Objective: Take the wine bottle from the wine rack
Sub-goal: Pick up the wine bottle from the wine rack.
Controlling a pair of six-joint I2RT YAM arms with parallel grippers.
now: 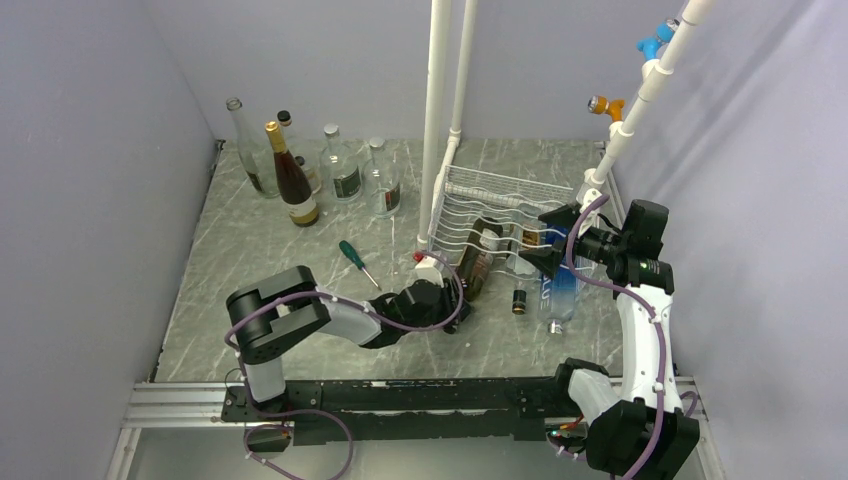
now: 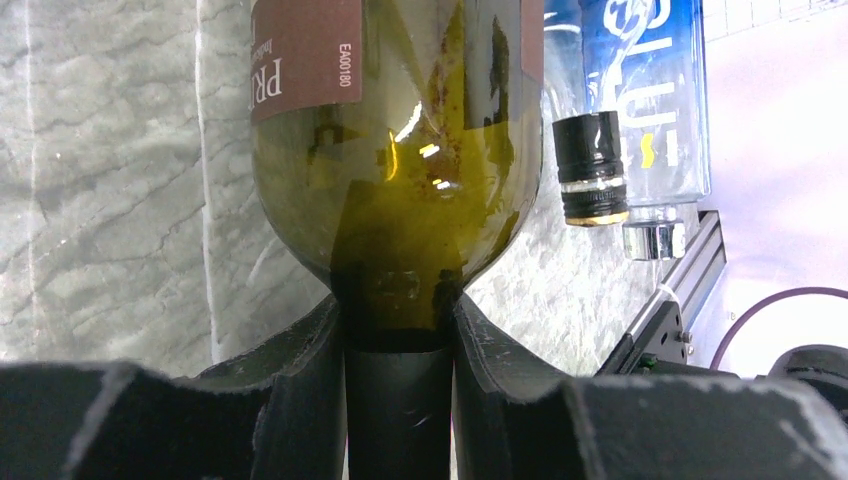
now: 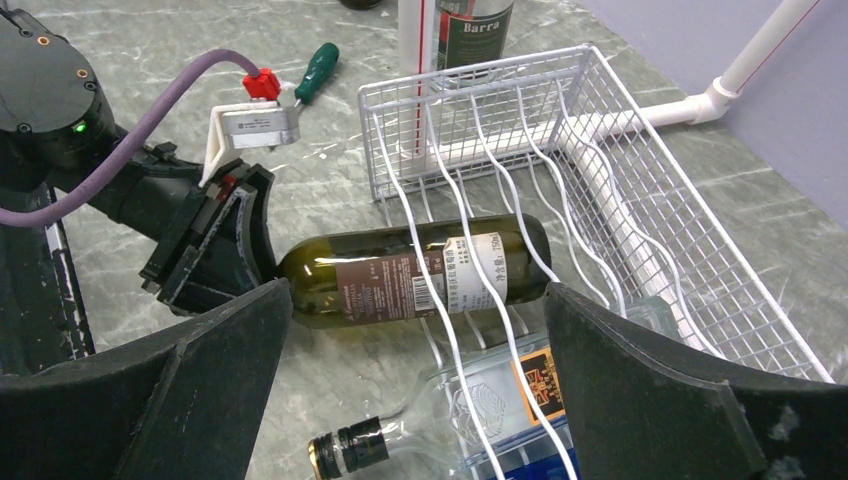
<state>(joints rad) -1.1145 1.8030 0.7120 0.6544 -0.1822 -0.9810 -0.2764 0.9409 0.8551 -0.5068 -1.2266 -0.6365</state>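
Note:
The wine bottle (image 3: 400,275), dark green with a brown and white label, lies on its side with its base end under the wavy wires of the white wine rack (image 3: 600,170). Its shoulder and neck stick out toward the left arm. My left gripper (image 2: 397,315) is shut on the bottle's neck just below the shoulder (image 2: 395,170). From above, that gripper (image 1: 455,300) sits at the rack's front left corner (image 1: 490,205). My right gripper (image 3: 420,390) hovers open above the rack's front, holding nothing. Its fingers (image 3: 200,380) stand wide apart.
A clear bottle with a black cap (image 3: 350,445) and a blue bottle (image 2: 645,100) lie in the rack beside the wine bottle. Several bottles (image 1: 300,170) stand at the back left. A green screwdriver (image 1: 352,256) lies mid-table. White pipes (image 1: 437,110) rise behind the rack.

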